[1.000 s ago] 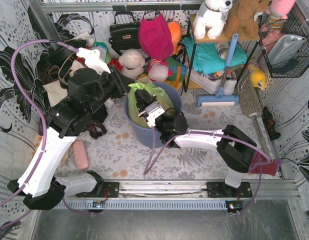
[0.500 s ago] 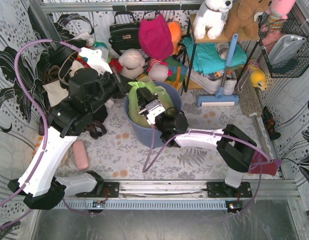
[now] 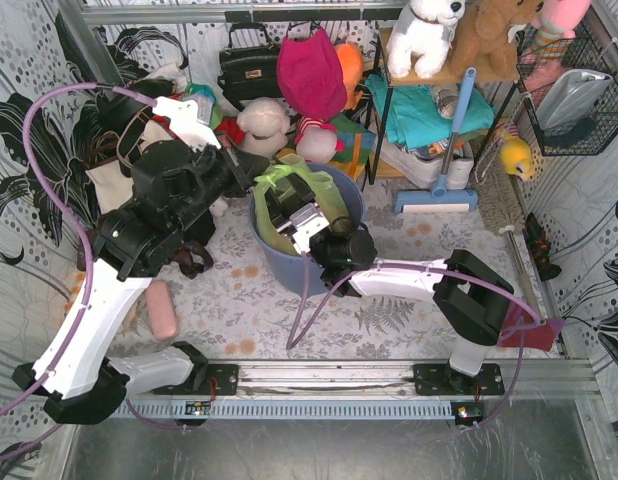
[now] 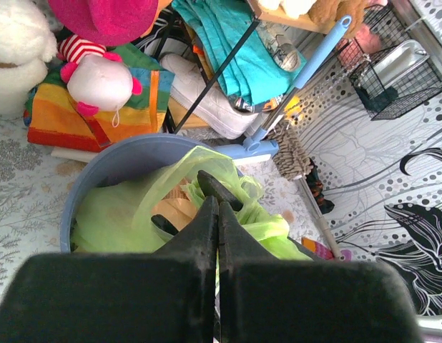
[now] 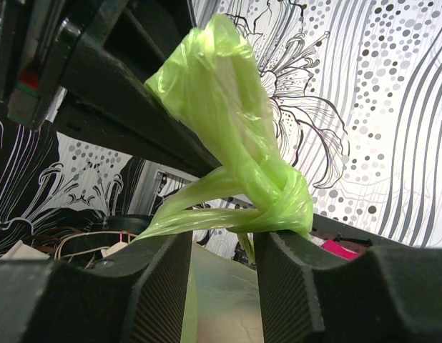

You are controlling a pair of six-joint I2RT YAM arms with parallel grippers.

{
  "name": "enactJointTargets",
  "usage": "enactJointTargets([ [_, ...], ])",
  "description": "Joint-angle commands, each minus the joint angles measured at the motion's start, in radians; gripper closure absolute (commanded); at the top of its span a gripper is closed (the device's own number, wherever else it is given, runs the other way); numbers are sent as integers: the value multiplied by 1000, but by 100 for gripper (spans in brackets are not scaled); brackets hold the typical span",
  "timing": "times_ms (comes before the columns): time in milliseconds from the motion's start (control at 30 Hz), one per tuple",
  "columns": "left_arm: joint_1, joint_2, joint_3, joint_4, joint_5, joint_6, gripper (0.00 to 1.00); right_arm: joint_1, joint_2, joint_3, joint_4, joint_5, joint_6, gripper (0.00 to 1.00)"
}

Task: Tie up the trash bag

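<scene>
Green trash bag (image 3: 289, 180) sat in the bin (image 3: 289, 268), half-knotted. Left gripper (image 4: 217, 207) was clamped on its flap; right gripper (image 5: 222, 240) gaped around the twist. Next move likely needed a tightening pull.

The left arm (image 3: 89, 320) and right arm (image 3: 404, 280) are showing white shells and black joints, each trailing a lilac cable (image 3: 29, 130) toward black bases (image 3: 459, 380) on the rail (image 3: 324, 372). The right pincer (image 5: 221, 246) is showing ribbed black fingers (image 5: 153, 300).

Overhead looks down — wrist cameras sit close, sharing the trash bag (image 5: 228, 121).
</scene>
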Motion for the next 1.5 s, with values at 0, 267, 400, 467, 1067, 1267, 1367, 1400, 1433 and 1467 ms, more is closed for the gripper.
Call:
enactJointTargets([
  [0,-5,-51,-38,125,-19,26,100,7,-28,-27,103,-11,1,60],
  [267,-5,-69,-62,154,-14,29,100,17,-50,-50,103,-10,9,61],
  [400,-5,-72,-72,166,7,21,100,22,-69,-65,103,-6,26,66],
  [467,-4,-71,-75,166,12,17,89,22,-72,-69,103,-7,34,67],
  [1067,-3,-37,-72,102,-4,56,51,34,-125,-108,103,11,31,67],
  [1267,-3,-36,-58,95,-11,62,51,46,-175,-151,100,31,60,63],
  [1367,-3,-37,-53,89,-17,63,51,48,-214,-164,42,39,96,63],
  [1400,-3,-40,-51,88,-20,64,51,49,-227,-166,11,38,108,63],
  [1433,-3,-41,-50,87,-23,66,51,50,-237,-169,-24,36,120,63],
  [1467,-3,-41,-48,85,-24,68,51,51,-247,-175,-46,34,129,63],
])
